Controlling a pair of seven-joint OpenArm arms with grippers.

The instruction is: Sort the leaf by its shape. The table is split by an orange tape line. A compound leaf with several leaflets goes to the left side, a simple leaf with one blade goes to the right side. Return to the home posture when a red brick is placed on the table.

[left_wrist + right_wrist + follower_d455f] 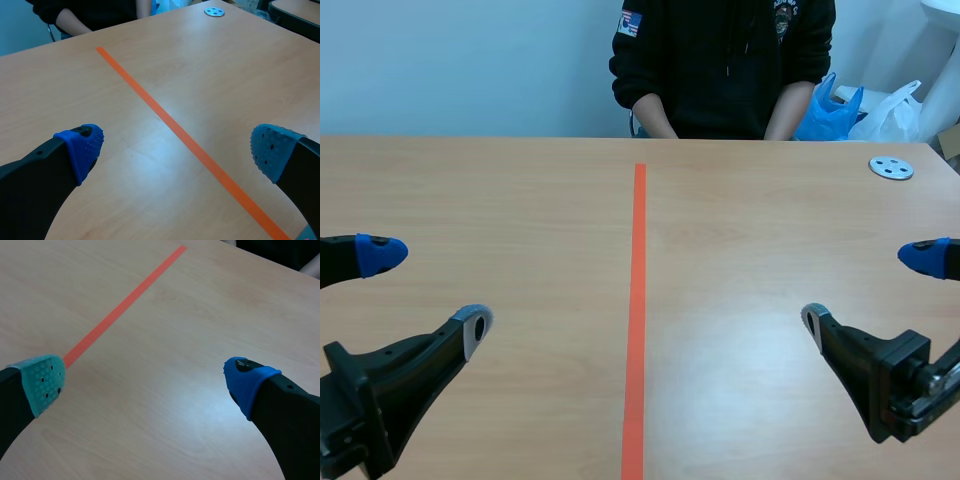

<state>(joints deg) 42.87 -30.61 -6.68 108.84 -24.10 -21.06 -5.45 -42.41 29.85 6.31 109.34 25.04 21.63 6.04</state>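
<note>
Low at the left, the left gripper (pixel 428 292) hangs over the wooden surface (pixel 520 200), its fingers spread wide and holding nothing. Down the middle runs the orange tape line (pixel 638 300). Across the far edge sits a person (pixel 720 70) in black. Low at the right, the right gripper (pixel 867 290) is likewise spread wide and holds nothing. Near the far right corner lies a grey disc (pixel 891 167).
</note>
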